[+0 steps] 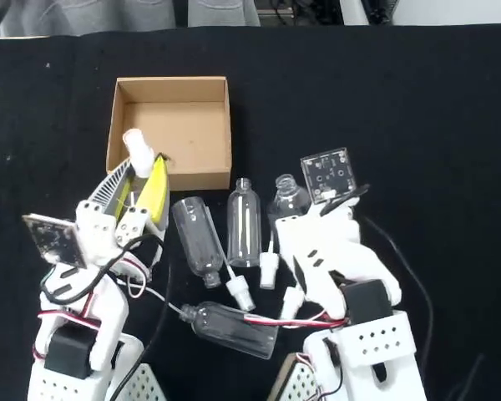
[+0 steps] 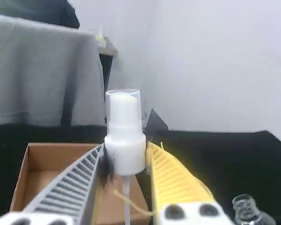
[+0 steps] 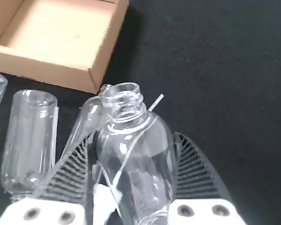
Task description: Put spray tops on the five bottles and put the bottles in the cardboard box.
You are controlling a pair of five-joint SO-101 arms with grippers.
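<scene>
My left gripper (image 1: 142,170) is shut on a white spray top (image 1: 135,148), held upright just in front of the cardboard box (image 1: 172,87). In the left wrist view the spray top (image 2: 125,136) sits between the grey and yellow fingers (image 2: 171,180), its thin tube hanging down. My right gripper (image 1: 289,214) is shut on a clear open-necked bottle (image 1: 289,196), which stands upright right of the box. The right wrist view shows this bottle (image 3: 131,117) clamped by the gripper (image 3: 133,139). Four more clear bottles lie on the table: three (image 1: 196,234) (image 1: 244,221) side by side, one (image 1: 230,327) nearer the arms.
Loose white spray tops (image 1: 269,266) (image 1: 240,291) (image 1: 292,301) lie between the lying bottles and the right arm. Red and white cables run by the nearest bottle. The black table (image 1: 434,125) stretches open to the far right. The box (image 3: 56,42) is bare inside.
</scene>
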